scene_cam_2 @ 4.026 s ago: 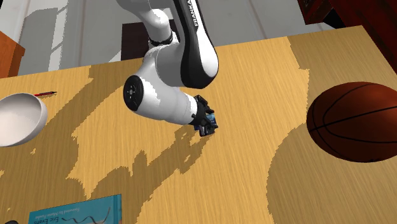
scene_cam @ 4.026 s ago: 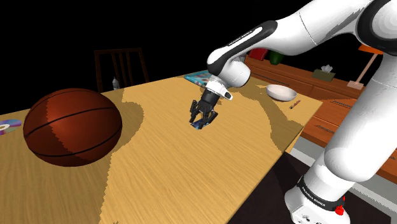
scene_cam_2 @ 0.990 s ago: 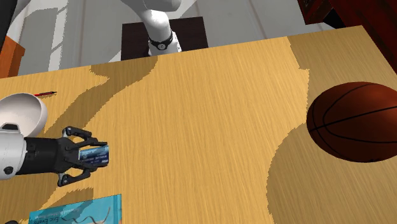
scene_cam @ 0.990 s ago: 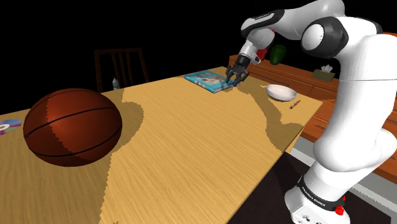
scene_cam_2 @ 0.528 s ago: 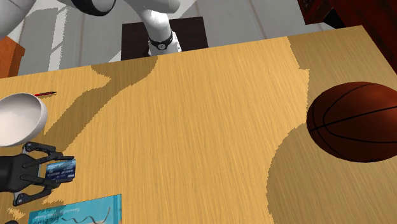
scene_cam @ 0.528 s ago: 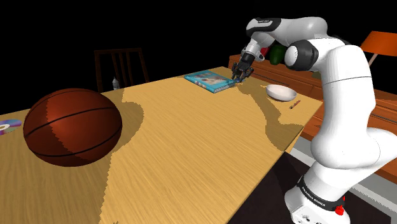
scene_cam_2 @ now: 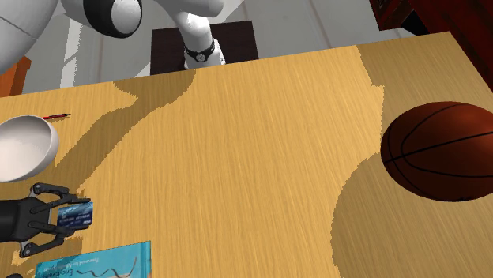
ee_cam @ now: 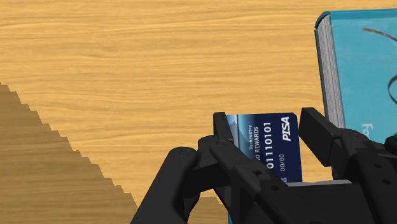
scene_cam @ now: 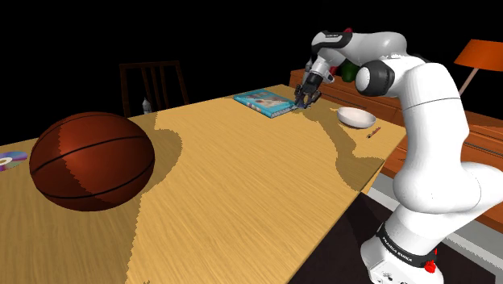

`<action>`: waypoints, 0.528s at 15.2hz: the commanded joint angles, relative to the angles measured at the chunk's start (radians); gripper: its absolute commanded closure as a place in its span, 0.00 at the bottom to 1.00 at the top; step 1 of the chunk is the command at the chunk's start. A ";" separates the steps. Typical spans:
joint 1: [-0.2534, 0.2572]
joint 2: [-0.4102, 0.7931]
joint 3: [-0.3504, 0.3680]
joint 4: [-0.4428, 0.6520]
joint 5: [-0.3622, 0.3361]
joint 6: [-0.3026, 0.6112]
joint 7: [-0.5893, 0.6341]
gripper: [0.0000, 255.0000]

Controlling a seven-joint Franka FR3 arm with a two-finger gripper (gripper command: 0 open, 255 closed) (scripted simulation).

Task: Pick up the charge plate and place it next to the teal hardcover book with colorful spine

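Blue card [ee_cam: 268,151] with white lettering, teal book [ee_cam: 366,70], black tool [ee_cam: 268,128], tan wood-grain table [ee_cam: 127,63], reddish-brown basketball [scene_cam_2: 438,150].

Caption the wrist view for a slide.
The black gripper clasps a blue card over the wooden table, right beside the teal book.

You are looking into a room of a home, where a long wooden table [scene_cam: 242,185] carries a basketball [scene_cam: 91,160], a white bowl [scene_cam: 355,116] and a teal book [scene_cam: 262,101]. Behind it stand a dark chair [scene_cam: 151,85] and a wooden sideboard [scene_cam: 379,90] bearing a tissue box [scene_cam: 411,93] and an orange-shaded lamp [scene_cam: 482,55].
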 commanded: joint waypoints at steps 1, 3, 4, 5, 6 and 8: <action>0.004 -0.002 -0.002 -0.031 -0.001 0.026 -0.013 1.00; 0.007 0.000 -0.003 -0.054 -0.001 0.048 -0.024 1.00; 0.008 0.002 -0.003 -0.064 -0.001 0.059 -0.029 1.00; 0.010 0.004 -0.003 -0.073 -0.001 0.069 -0.034 1.00; 0.011 0.006 -0.003 -0.083 -0.001 0.080 -0.039 1.00; 0.013 0.011 -0.004 -0.100 0.000 0.100 -0.049 1.00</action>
